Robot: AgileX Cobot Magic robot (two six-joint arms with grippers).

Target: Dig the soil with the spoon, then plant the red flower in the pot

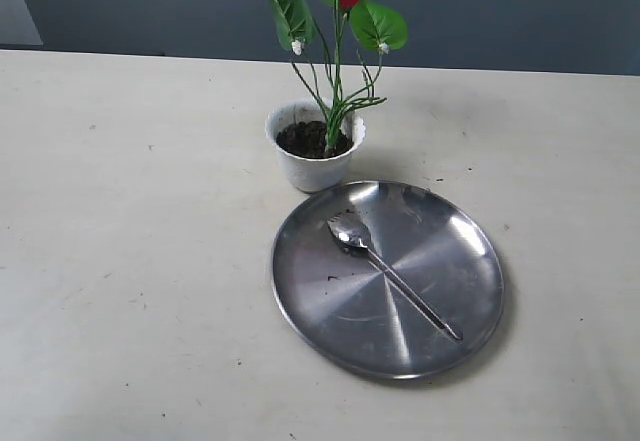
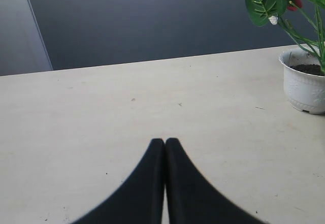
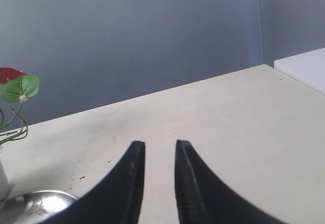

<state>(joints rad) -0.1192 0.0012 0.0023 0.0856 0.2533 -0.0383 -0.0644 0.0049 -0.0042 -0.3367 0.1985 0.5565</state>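
The red flower stands upright in the white pot, its stems set into the dark soil. The silver spoon lies on the steel plate just in front of the pot, bowl toward the pot. Neither arm shows in the exterior view. In the left wrist view my left gripper is shut and empty over bare table, with the pot and flower well off to one side. My right gripper is open and empty, the flower and plate at the picture's edge.
Dark soil crumbs speckle the table around the pot and plate. A white raised block shows at the table's edge in the right wrist view. A grey-blue wall runs behind the table.
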